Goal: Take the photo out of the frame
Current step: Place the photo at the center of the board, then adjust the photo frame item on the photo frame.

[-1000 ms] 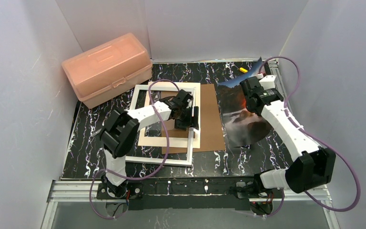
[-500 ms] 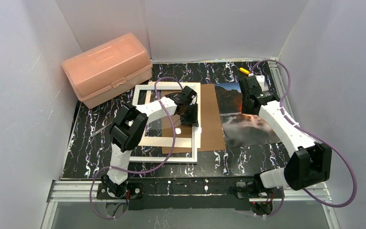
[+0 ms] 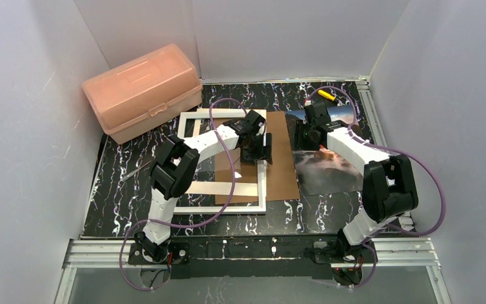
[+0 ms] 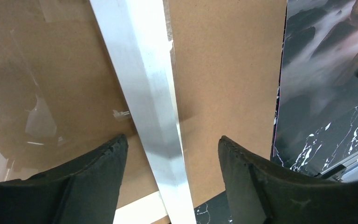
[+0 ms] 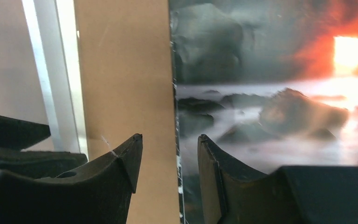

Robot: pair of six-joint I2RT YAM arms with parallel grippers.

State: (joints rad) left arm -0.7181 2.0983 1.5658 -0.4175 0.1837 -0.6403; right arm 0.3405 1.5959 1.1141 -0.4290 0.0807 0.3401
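**Photo (image 3: 326, 176) lies outside the frame (image 3: 220, 209)**

You have the photo on the black marbled table (image 3: 117, 190). It sits to the right of the brown backing board (image 3: 285, 171), with their long edges just beside each other, and it does not touch the frame. Your right gripper (image 5: 170, 140) hangs over that seam with its jaws spread, holding nothing. Your left gripper (image 4: 172, 144) straddles the frame's white right-hand rail, with its jaws parted wider than the rail and gripping nothing.
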